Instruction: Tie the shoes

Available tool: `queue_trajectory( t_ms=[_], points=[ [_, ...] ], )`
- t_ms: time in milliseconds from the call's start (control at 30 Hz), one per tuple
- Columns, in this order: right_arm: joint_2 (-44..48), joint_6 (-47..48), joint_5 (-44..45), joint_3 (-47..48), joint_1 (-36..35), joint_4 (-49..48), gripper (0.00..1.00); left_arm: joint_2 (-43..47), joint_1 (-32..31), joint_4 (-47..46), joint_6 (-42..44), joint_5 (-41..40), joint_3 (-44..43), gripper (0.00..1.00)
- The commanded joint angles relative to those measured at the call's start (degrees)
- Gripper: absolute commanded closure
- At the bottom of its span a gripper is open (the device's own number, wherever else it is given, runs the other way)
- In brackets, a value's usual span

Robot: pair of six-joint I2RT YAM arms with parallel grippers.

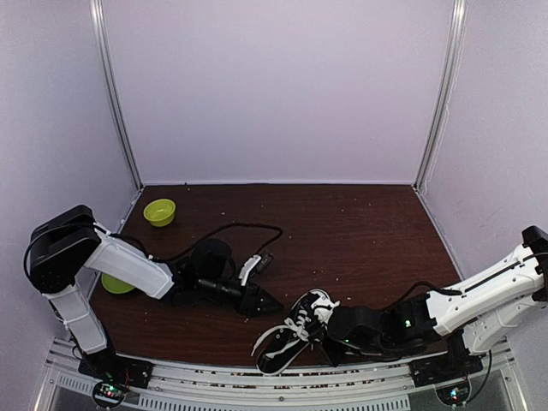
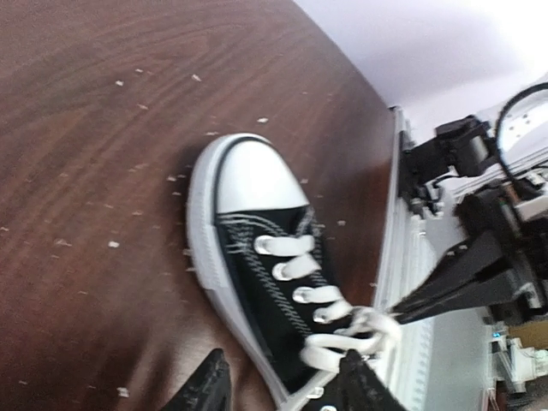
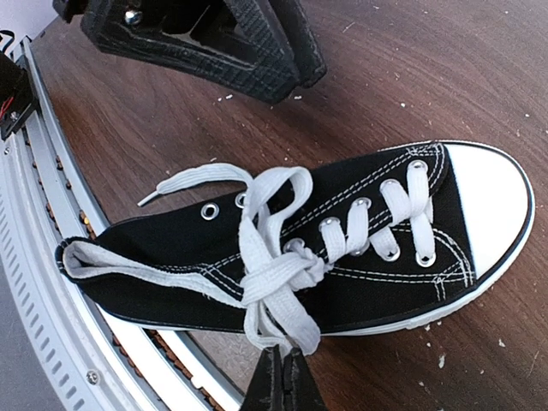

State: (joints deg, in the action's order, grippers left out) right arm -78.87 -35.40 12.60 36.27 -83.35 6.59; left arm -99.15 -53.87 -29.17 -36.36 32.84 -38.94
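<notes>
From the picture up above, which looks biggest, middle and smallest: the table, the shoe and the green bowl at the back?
1. The table, by far the largest.
2. The black sneaker.
3. The green bowl, smallest, though it sits farther from the camera, which may shrink it a little.

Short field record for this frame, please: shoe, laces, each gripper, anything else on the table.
shoe: black shoe at the near edge of the table, heel over the rail
laces: white laces loosely knotted, one end free; no finished bow
left gripper: left gripper open, empty, by the shoe
right gripper: right gripper shut, apparently pinching the laces
other: green bowl far left; green plate partly hidden
</notes>
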Motion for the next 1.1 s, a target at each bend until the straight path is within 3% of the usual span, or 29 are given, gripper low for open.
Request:
queue_trajectory(
  t_ms=[0,267,700,833,1000,1067],
  points=[
    [1.2,-0.7,-0.3,-0.3,0.5,-1.6,1.0,-0.1,-0.7,-9.0,4.5,8.8,0.8,0.47],
    [1.0,-0.4,-0.4,0.2,0.6,-1.7,1.0,-6.2,-1.4,-7.8,2.9,9.1,-3.2,0.43],
    [-0.1,0.3,-0.7,1.1,0.6,-1.3,1.0,-11.3,-2.9,-6.5,0.9,9.2,-7.0,0.53],
    [-0.1,0.4,-0.5,1.1,0.6,-1.2,1.0,-11.6,-2.9,-6.1,0.7,9.3,-7.0,0.68],
    [0.3,0.3,-0.1,1.0,0.6,-1.0,1.0,-11.2,-2.9,-7.7,-0.7,9.5,-5.9,0.96],
    [0.5,0.2,0.0,1.0,0.6,-0.8,1.0,-10.8,-2.9,-9.3,-1.9,9.3,-5.1,1.0]
  ],
)
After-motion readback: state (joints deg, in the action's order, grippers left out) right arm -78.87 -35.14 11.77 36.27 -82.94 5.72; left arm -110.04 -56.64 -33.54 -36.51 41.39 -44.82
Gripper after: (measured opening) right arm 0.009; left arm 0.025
